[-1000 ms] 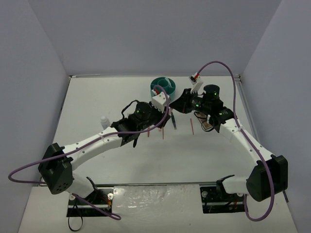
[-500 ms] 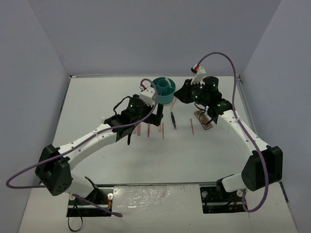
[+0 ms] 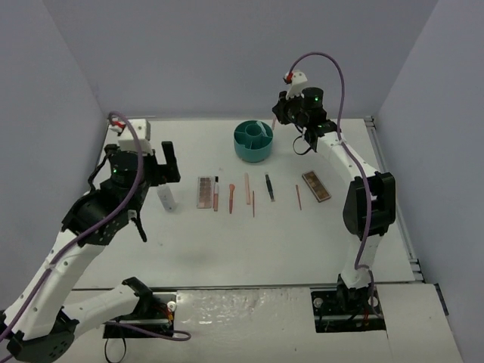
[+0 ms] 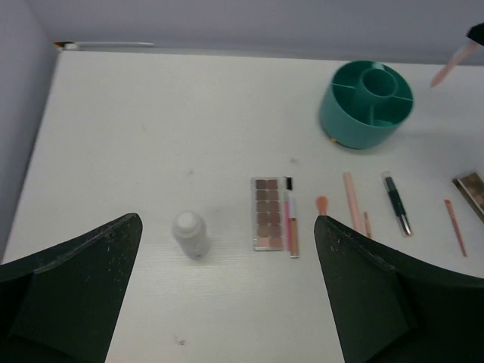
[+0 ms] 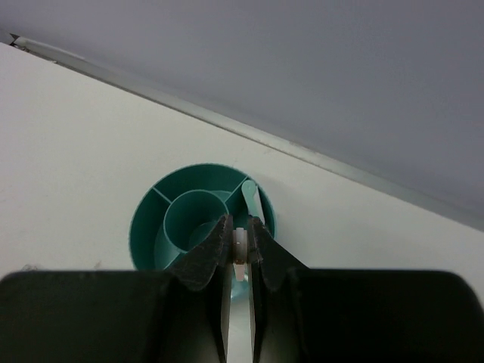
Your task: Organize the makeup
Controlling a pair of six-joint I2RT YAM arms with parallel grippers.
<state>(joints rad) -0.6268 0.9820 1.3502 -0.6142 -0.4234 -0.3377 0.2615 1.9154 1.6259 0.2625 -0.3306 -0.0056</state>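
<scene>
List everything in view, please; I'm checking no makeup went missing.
Table: one, white, underneath everything.
Cup: one, teal, divided, far centre.
Bottle: one, white, left end of row.
Palettes: two, pink-brown; one right of bottle, one at right end.
Loose sticks: six, pink, orange, one dark; lying between the palettes.
Held stick: one, pale pink; above cup.
Left gripper: one, dark, open, raised at left.
Right gripper: one, dark, shut on held stick.
</scene>
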